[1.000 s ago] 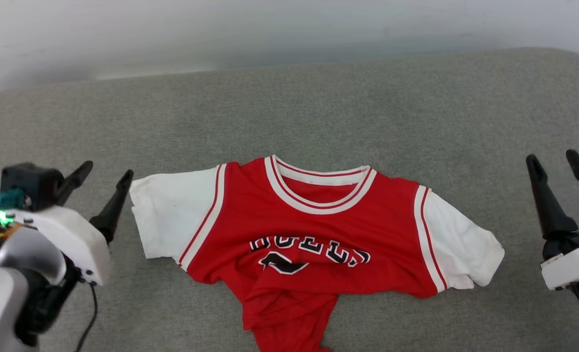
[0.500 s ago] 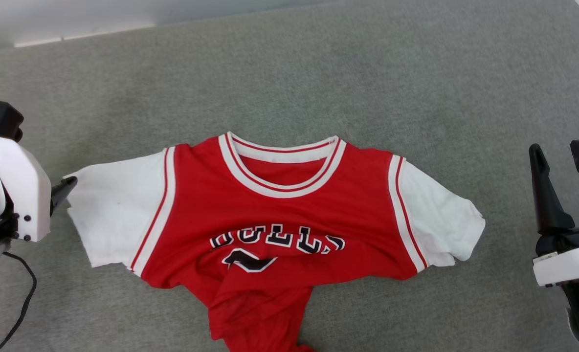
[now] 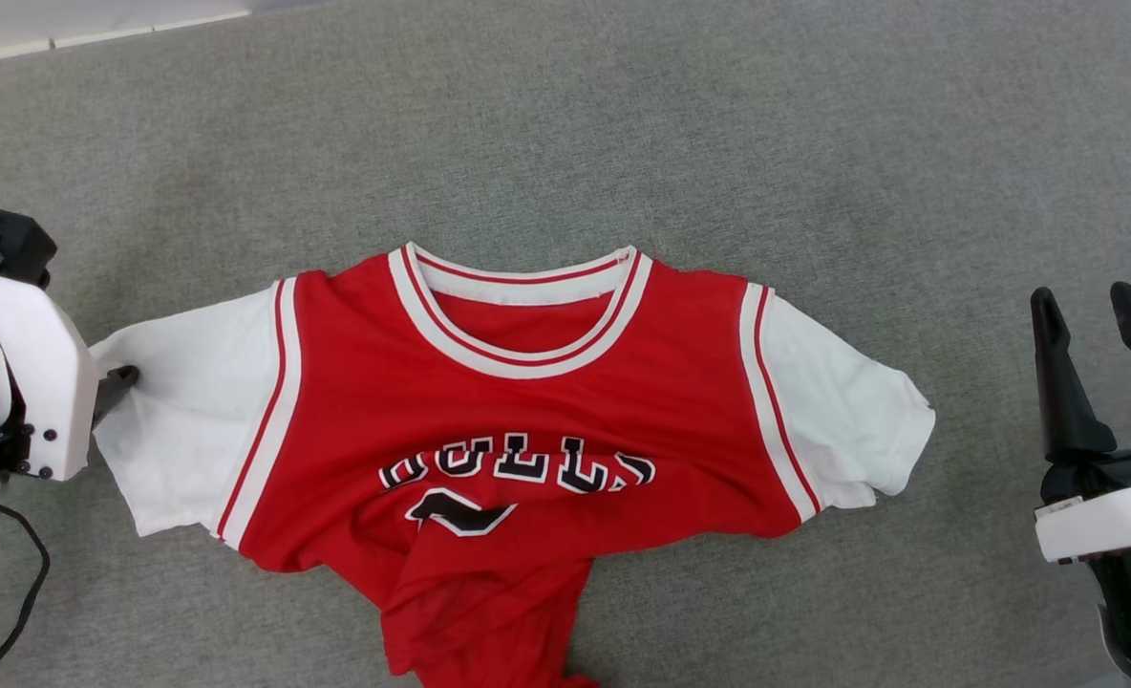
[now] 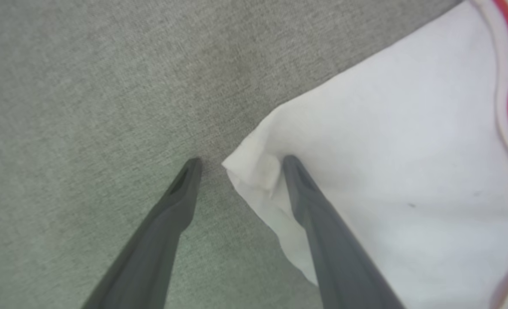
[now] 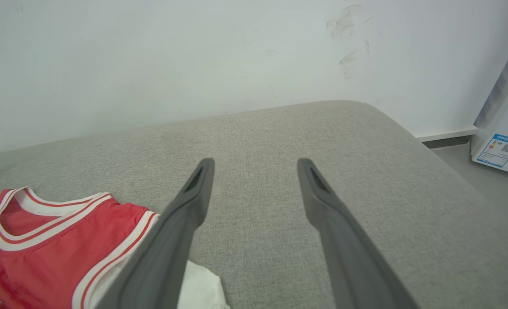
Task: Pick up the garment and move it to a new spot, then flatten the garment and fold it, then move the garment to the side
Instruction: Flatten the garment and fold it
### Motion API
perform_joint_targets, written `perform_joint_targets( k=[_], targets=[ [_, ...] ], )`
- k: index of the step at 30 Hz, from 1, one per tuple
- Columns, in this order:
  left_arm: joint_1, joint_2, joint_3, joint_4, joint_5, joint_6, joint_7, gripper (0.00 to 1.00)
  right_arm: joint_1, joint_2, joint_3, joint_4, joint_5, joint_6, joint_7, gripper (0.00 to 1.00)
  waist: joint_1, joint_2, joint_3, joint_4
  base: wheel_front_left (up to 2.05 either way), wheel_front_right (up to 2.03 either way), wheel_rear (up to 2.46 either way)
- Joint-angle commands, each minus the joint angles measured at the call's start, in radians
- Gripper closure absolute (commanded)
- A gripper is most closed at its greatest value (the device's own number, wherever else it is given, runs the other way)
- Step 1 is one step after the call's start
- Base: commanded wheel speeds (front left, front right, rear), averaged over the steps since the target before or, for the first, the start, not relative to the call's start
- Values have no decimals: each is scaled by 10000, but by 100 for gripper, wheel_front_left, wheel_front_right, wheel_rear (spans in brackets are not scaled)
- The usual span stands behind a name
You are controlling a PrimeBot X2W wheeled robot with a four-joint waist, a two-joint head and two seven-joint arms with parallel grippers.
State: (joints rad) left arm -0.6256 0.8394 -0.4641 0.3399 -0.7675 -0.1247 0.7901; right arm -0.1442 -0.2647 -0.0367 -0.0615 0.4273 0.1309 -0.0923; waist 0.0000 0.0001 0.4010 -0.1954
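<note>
Whereas the left gripper (image 4: pixel 242 159) sat beside the garment (image 3: pixel 518 401) a second ago, its spread fingers now straddle the sleeve corner (image 4: pixel 254 171), poised to pinch; right gripper (image 3: pixel 1084 294) waits, also spread.

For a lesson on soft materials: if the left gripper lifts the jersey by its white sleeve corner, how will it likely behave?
Probably floppy: the jersey lies rumpled, its hem bunched, so it should drape, not hold shape. Likely light: the sleeve corner curls inside the open left gripper. It may drag on the cushion.
</note>
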Motion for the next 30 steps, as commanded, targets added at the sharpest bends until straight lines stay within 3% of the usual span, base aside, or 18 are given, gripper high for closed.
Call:
perform_joint_targets(
  k=[1, 2, 8, 15, 23, 30],
  targets=[
    [265, -202, -358, 309, 99, -29, 52, 78, -98, 7, 9, 25, -65, -3, -13, 0, 0, -1, 14, 20, 0, 0, 0],
    [245, -235, -403, 323, 106, -36, -75, 100, -91, -42, 32, 53, -96, -3, 43, 0, 0, -1, 4, 48, 0, 0, 0],
    [-56, -169, -216, 415, 526, -25, -1693, 100, -9, -536, 222, 166, -122, -3, 1115, 0, 0, -1, -376, 314, 0, 0, 0],
    [394, -120, -34, -503, 1038, 93, -3667, 100, 307, -1498, 489, -212, 456, -3, 4126, 0, 0, -1, -1035, 911, 0, 0, 0],
    [1558, 343, 299, -3294, 919, 737, -4149, 100, 78, -2041, 625, -391, 704, -3, 7629, 0, 0, -1, -1279, 1718, 0, 0, 0],
    [2439, 511, 362, -5684, 763, 1371, -3919, 100, -291, -2005, 911, 168, 296, -3, 9024, 0, 0, -1, -1171, 2347, 0, 0, 0]
  ],
)
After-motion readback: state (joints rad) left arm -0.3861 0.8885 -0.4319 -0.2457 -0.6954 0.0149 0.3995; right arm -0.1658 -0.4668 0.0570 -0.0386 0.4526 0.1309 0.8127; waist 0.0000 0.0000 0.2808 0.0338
